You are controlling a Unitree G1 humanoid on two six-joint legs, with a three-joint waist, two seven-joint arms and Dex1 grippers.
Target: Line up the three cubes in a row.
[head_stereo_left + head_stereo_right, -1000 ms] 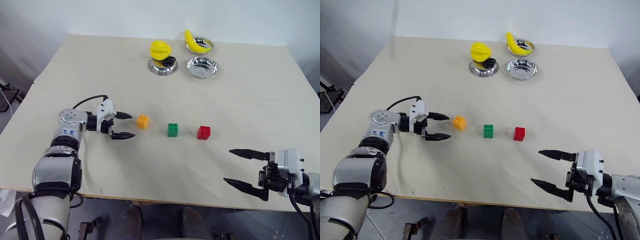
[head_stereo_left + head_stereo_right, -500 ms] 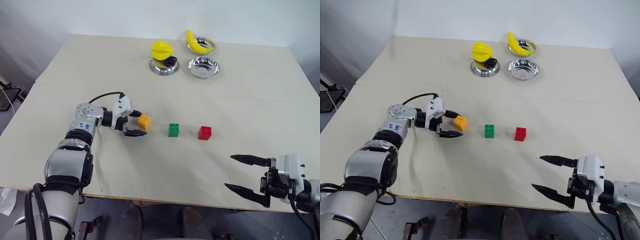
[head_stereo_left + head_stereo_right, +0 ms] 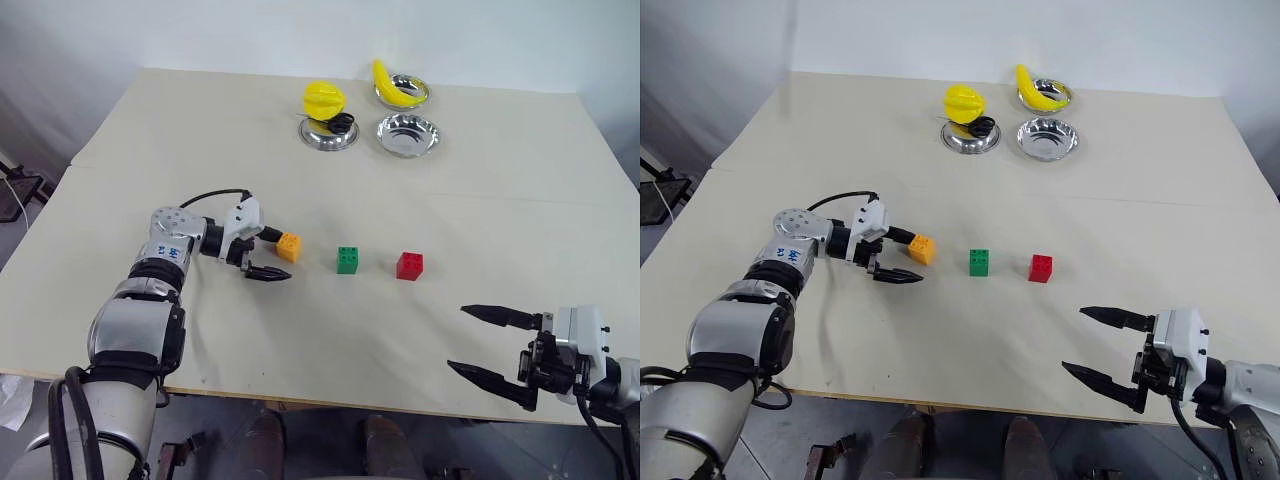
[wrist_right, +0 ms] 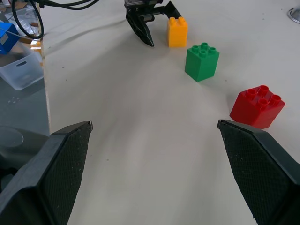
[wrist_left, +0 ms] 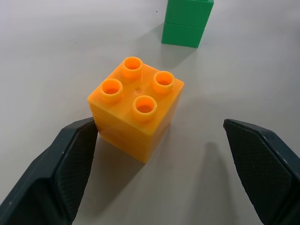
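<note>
Three studded cubes stand in a rough row mid-table: orange (image 3: 288,246), green (image 3: 348,260) and red (image 3: 409,265), each apart from the others. My left gripper (image 3: 275,255) is open and lies low at the orange cube's left side. In the left wrist view the orange cube (image 5: 136,105) sits between the fingertips, close against one finger (image 5: 65,173), and the green cube (image 5: 185,21) stands beyond it. My right gripper (image 3: 460,340) is open near the front right edge, well away from the red cube (image 4: 257,106).
At the back of the table (image 3: 500,180) are steel bowls: an empty one (image 3: 405,134), one with a banana (image 3: 400,88), and one (image 3: 327,133) with a yellow fruit (image 3: 323,99). A clear plastic box (image 4: 21,70) lies off the table.
My left gripper moved right over the table until its open fingers came around the orange cube. The orange cube shifted slightly toward the front; the other cubes and the right gripper stayed put.
</note>
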